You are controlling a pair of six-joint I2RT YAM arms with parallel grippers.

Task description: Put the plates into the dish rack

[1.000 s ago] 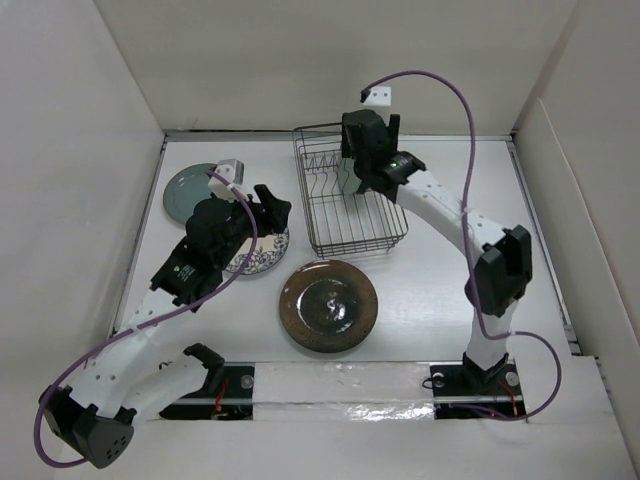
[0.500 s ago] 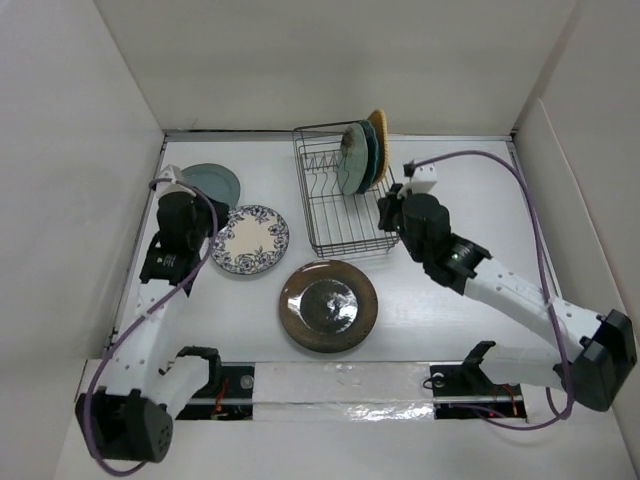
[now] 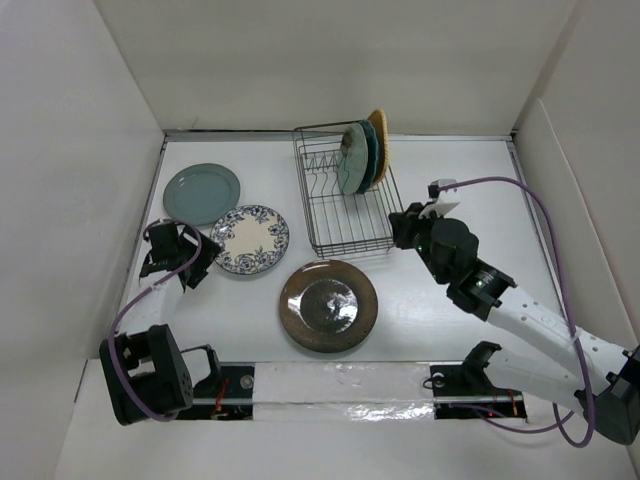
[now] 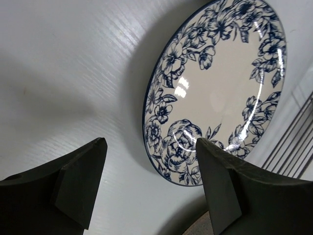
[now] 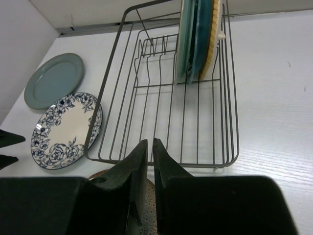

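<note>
Three plates (image 3: pixel 362 155) stand upright at the far end of the black wire dish rack (image 3: pixel 350 235): pale mint, dark teal and orange-tan (image 5: pixel 198 34). On the table lie a grey-green plate (image 3: pixel 202 193), a white plate with blue flowers (image 3: pixel 250 240) and a large brown plate (image 3: pixel 328 305). My left gripper (image 3: pixel 195 258) is low at the left of the floral plate (image 4: pixel 220 88), open and empty (image 4: pixel 151 181). My right gripper (image 3: pixel 397 230) is at the rack's near right corner, jaws almost touching with nothing between them (image 5: pixel 150 147).
White walls enclose the table on the left, back and right. In the right wrist view the rack's (image 5: pixel 161 152) near slots hold nothing, and the brown plate's rim (image 5: pixel 146 196) shows under the fingers. Cables loop above both arms.
The right arm has drawn back from over the rack to its near right corner. The left arm has pulled away from the floral plate toward the left, and its jaws have stayed wide open.
</note>
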